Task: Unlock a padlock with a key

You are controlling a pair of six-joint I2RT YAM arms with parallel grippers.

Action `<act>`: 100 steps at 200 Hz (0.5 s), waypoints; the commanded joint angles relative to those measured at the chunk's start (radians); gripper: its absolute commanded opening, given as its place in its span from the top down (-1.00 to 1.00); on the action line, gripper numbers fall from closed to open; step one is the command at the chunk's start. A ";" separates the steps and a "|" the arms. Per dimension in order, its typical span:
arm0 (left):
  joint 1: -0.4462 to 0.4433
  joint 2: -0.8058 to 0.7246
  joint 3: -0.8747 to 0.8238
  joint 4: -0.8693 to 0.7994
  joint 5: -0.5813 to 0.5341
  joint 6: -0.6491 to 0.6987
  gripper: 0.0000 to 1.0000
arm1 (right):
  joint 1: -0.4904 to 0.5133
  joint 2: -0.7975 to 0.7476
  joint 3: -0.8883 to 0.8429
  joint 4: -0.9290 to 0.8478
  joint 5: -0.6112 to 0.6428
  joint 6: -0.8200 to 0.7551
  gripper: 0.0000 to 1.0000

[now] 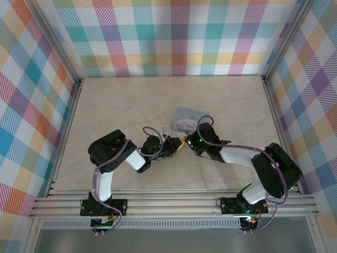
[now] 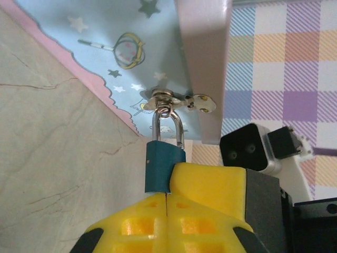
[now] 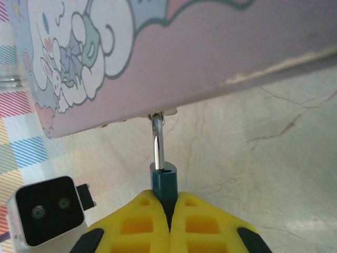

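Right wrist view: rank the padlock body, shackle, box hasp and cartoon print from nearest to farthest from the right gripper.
1. Padlock body, pinched between the fingertips of the right gripper.
2. Shackle, straight above it.
3. Box hasp, at the lower edge of the box.
4. Cartoon print, upper left.

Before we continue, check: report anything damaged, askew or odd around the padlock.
The padlock hangs straight from the hasp of the box, clamped in the right gripper. One oddity: a pale, chipped-looking streak along the box's lower edge in the right wrist view.
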 commanded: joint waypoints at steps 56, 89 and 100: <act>0.031 -0.238 -0.047 -0.357 -0.011 0.245 0.43 | 0.008 -0.030 0.187 -0.527 0.046 -0.525 1.00; 0.043 -0.327 -0.024 -0.550 -0.034 0.351 0.42 | 0.011 -0.021 0.250 -0.653 0.089 -0.723 1.00; 0.049 -0.360 -0.011 -0.619 -0.048 0.388 0.40 | 0.011 -0.021 0.267 -0.686 0.096 -0.791 1.00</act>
